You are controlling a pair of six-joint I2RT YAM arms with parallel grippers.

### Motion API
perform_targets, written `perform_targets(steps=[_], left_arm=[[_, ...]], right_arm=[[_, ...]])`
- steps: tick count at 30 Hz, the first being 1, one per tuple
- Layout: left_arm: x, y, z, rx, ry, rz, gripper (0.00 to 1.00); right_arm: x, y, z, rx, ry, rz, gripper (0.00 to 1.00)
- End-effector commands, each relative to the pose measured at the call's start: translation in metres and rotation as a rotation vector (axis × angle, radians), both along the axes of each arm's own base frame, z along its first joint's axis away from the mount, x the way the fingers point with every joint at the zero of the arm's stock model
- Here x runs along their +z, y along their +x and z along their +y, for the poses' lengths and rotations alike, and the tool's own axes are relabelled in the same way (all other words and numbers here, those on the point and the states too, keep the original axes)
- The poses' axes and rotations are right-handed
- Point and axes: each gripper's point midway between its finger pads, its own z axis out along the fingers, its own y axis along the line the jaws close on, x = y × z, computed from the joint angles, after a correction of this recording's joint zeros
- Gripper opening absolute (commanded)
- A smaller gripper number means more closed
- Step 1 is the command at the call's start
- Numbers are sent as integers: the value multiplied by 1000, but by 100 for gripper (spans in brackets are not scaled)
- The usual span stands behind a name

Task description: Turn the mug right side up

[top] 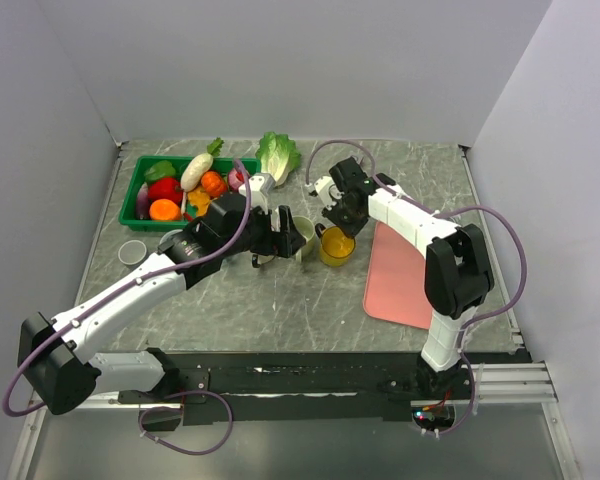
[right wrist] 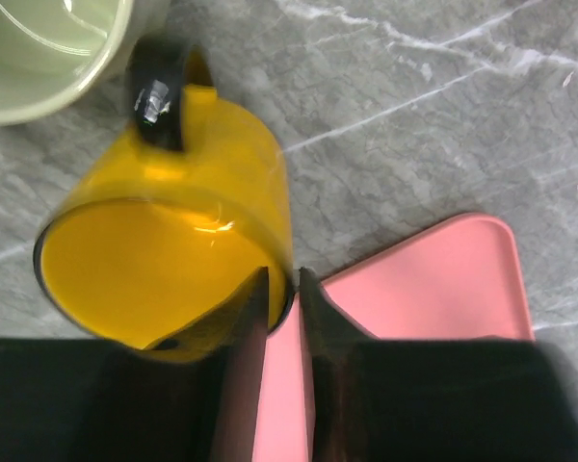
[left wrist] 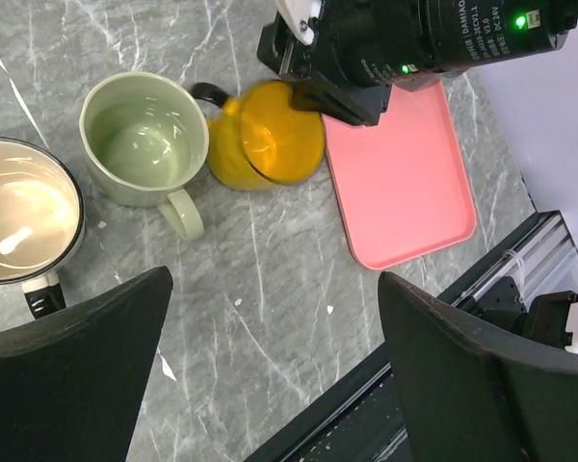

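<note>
Right end effector (right wrist: 281,289) sits narrowly parted astride the rim of the yellow mug (right wrist: 222,154); left end effector (left wrist: 275,279) gapes wide over open bench (left wrist: 270,366) beside it.

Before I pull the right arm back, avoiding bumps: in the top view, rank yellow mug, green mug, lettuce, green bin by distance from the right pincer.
1. yellow mug, at the right pincer.
2. green mug, just left.
3. lettuce, back of table.
4. green bin, farthest left.
</note>
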Motion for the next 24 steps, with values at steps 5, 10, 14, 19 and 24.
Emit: perform_targets(steps=[5,10,14,19,24], left_arm=[[15,3,-3,-2,-37,-37,95],[18,2,0,8,-43,-45,97],[20,1,5,16,-41,-60,99],[27,-2,11,16,-44,-98,96],[33,-2,15,19,-39,-135,96]], right_arm=[[37,1,7,-6,79,-83,52],[61,-2,3,-116,155,-157,61],[77,-16,-5,-207,249,-189,72],[116,-26,-39,-352,351,-321,92],[122,-33,-107,-591,308,-427,100]])
